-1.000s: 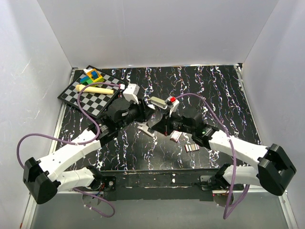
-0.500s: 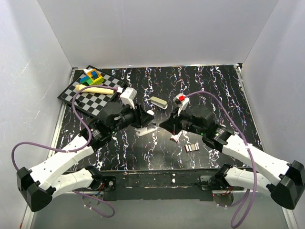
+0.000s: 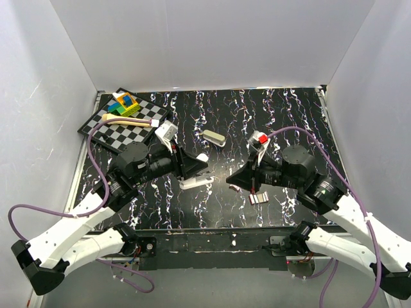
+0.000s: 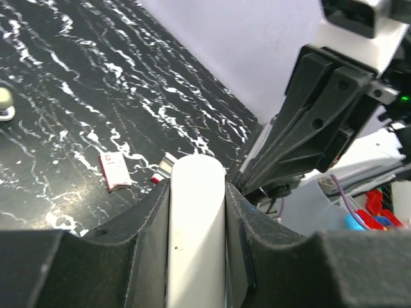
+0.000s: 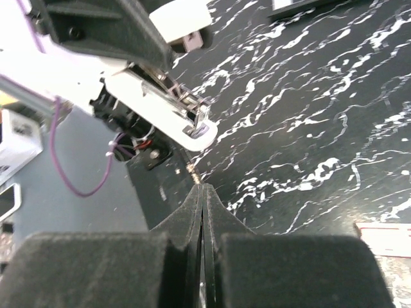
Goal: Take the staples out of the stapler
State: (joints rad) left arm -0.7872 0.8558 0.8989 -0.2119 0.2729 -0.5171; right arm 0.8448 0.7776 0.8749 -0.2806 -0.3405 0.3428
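The left hand (image 3: pixel 191 168) grips the white stapler (image 3: pixel 196 182) tight, lifted open near the middle of the table (image 3: pixel 289 115), so its inside shows. At its three o'clock, the right hand (image 3: pixel 232 180) has its fingers pinched together, probably for pulling out staples. I cannot tell if it holds any.

1. Nothing legible in any of the three views: no word, brand, number or sign.
2. Left wrist view, at 9 o'clock from the tip of the stapler (image 4: pixel 196 218): small white packet (image 4: pixel 115 172) with red marks, print too blurred to read.
3. Top view, at 4 o'clock from the centre: striped pack (image 3: pixel 259 199), markings too small to read.
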